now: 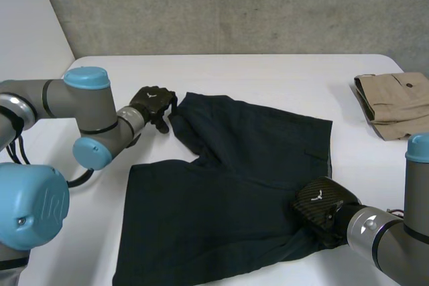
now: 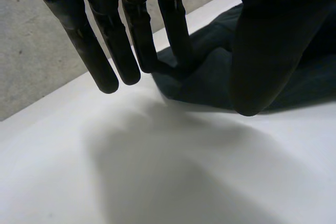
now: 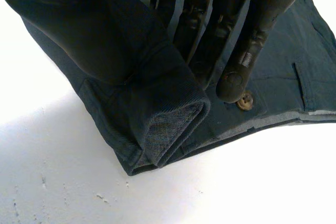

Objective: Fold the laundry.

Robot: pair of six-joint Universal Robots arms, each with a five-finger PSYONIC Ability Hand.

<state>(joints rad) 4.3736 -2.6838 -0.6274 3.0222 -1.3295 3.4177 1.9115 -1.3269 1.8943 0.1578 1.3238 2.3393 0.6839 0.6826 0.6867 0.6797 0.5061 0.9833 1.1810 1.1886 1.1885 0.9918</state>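
Shorts point(image 1: 228, 179): dark, spread on white table point(image 1: 268, 72); we see the near edge cut off.
Left hand point(image 1: 153, 104): at far left corner; fingers point(image 2: 107, 51) straight, one tip touching cloth; thumb hides the rest.
Right hand point(image 1: 320, 204): waistband fold pinched between thumb and fingers, beside button point(image 3: 244, 100).
Beige garment point(image 1: 395, 102): folded, far right, partly cut off.

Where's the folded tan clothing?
In the head view, the folded tan garment lies near the table's far right edge, apart from the dark shorts.

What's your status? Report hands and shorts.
Left hand open, fingertips at a leg corner of the dark shorts. Right hand pinching the waistband near the button. Khaki garment lies well apart.
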